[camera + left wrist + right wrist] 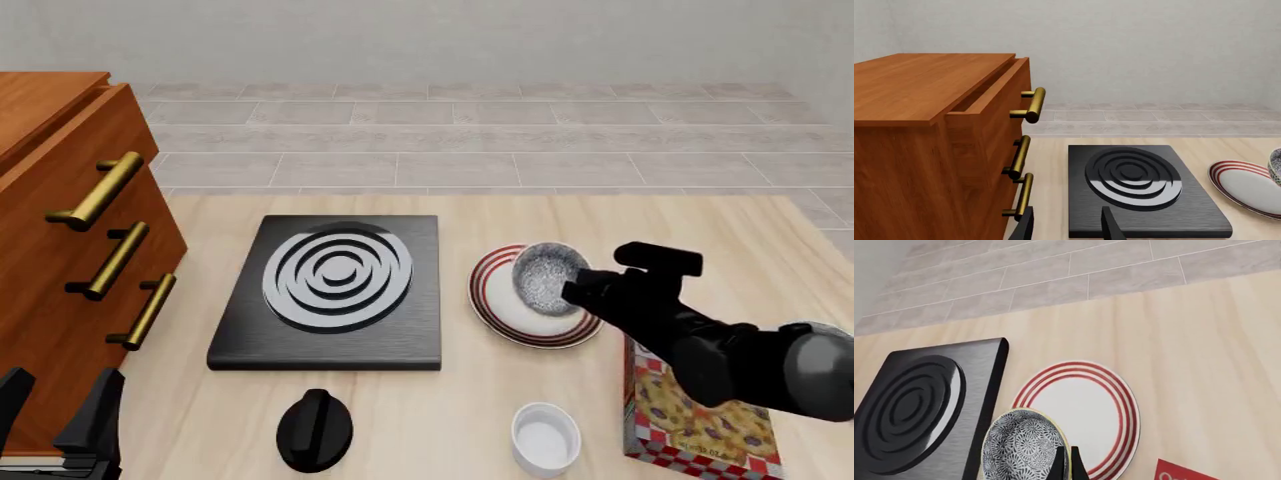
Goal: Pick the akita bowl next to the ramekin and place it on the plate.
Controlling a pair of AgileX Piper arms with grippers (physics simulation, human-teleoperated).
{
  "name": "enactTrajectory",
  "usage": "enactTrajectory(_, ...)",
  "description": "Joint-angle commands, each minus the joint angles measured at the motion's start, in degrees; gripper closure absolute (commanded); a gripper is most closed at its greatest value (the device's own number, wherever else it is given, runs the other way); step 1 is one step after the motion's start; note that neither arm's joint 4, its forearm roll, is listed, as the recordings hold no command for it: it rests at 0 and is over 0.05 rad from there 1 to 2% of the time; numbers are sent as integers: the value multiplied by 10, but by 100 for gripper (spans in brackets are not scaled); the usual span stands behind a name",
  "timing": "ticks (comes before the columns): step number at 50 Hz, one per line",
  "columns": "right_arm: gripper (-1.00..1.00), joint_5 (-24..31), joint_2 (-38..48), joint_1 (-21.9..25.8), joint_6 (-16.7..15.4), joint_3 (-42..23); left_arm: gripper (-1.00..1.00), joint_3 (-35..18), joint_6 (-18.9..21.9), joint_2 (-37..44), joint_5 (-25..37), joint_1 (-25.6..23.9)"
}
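Observation:
My right gripper [577, 290] is shut on the rim of the speckled black-and-white akita bowl [545, 275], which it holds over the red-ringed white plate [489, 300]. In the right wrist view the bowl [1021, 450] is tilted at the near edge of the plate [1087, 405], and the closed fingers [1066, 465] pinch its rim. I cannot tell whether the bowl touches the plate. The plain white ramekin [546, 437] stands near the front edge. My left gripper [54, 415] hangs open and empty at the front left, beside the cabinet.
A black square stove [334, 290] with silver rings lies left of the plate. A wooden cabinet [54, 230] with brass handles fills the left side, its top drawer [987, 100] slightly open. A black knob-like object [316, 430] and a red patterned box [694, 420] sit near the front.

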Motion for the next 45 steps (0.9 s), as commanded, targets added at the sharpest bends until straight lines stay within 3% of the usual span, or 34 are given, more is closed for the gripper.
enactTrajectory(1, 100, -11, 18, -2, 2, -6, -100, 0, 0, 0, 0, 0)
enactTrajectory(45, 100, -43, 101, -8, -3, -39, -100, 0, 0, 0, 0, 0)
